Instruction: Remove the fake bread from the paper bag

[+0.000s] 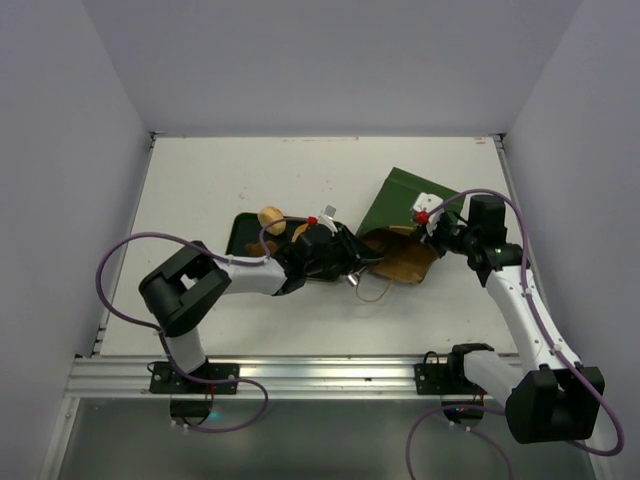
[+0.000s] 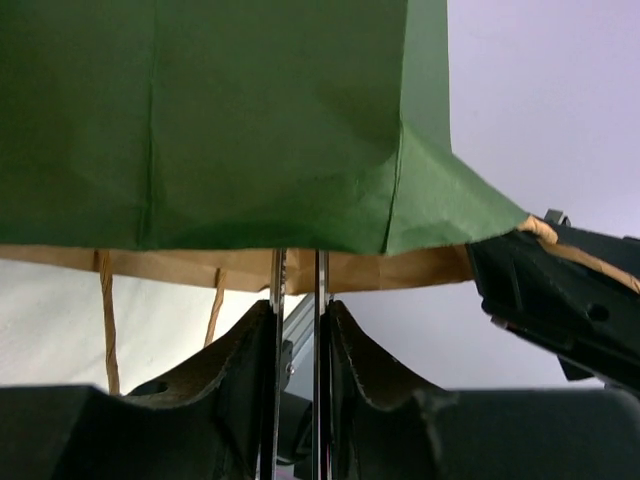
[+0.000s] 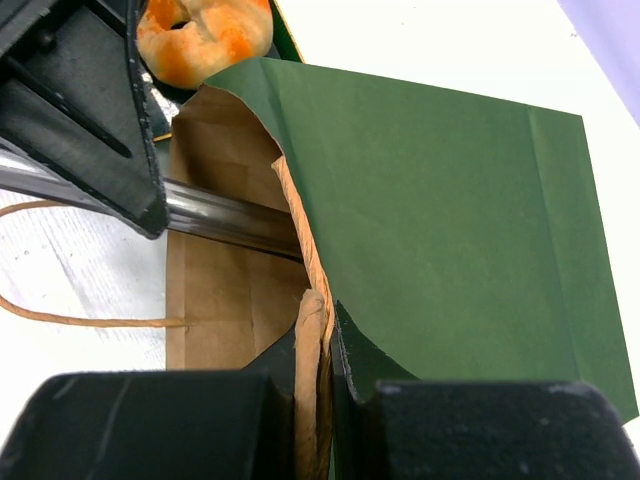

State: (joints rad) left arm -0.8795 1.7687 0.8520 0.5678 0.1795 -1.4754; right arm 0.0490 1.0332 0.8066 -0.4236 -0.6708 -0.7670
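Observation:
The paper bag [image 1: 405, 203] lies tilted on the table, green outside, with its brown mouth [image 1: 408, 260] facing the left arm. My right gripper [image 1: 433, 224] is shut on the bag's upper rim and a string handle, as the right wrist view shows [image 3: 325, 322]. My left gripper [image 1: 345, 258] holds metal tongs [image 2: 321, 330] at the bag's mouth. One tong arm [image 3: 230, 220] reaches into the mouth. A round tan bun [image 1: 271, 218] sits on the dark tray [image 1: 243, 236]. An orange-tan roll [image 3: 203, 35] shows beyond the bag. The bag's inside is partly visible.
A loose string handle [image 1: 375, 293] lies on the white table in front of the bag. White walls close in the table on three sides. A metal rail [image 1: 300, 372] runs along the near edge.

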